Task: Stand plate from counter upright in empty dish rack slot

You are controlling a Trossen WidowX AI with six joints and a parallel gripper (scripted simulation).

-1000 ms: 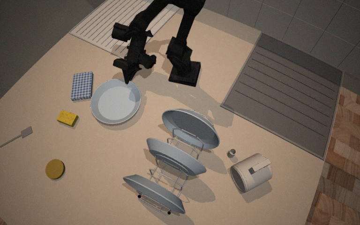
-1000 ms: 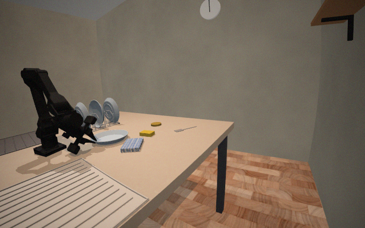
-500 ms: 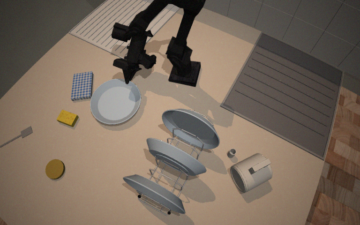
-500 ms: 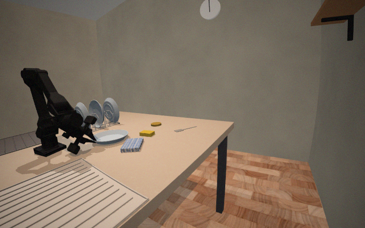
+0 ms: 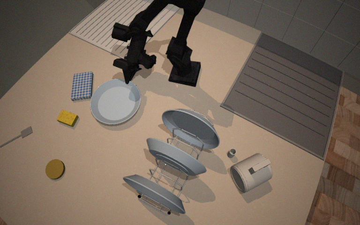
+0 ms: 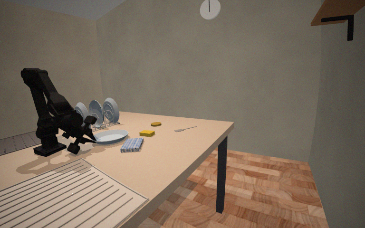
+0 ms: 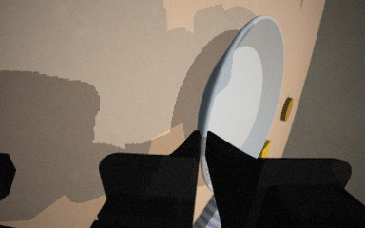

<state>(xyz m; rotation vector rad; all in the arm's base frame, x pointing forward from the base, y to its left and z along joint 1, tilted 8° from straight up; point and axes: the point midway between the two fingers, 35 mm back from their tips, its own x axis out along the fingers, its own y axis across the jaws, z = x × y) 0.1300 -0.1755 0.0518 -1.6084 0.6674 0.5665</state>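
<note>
The loose pale blue plate (image 5: 115,101) lies flat on the counter, left of the dish rack. It also shows in the exterior view (image 6: 111,135) and in the wrist view (image 7: 242,100). My gripper (image 5: 128,79) is low at the plate's rim on the side nearest the arm's base. In the wrist view the fingers are shut on the thin rim. The wire dish rack (image 5: 172,161) stands on the counter with three plates upright in it (image 5: 191,128) (image 5: 176,156) (image 5: 153,193). There are gaps between them.
A blue checked cloth (image 5: 82,85), a yellow sponge (image 5: 67,117), a yellow disc (image 5: 55,168) and a spatula (image 5: 17,136) lie left of the plate. A toppled canister (image 5: 251,172) and a small cup (image 5: 232,152) lie right of the rack. The arm's base (image 5: 184,70) stands behind.
</note>
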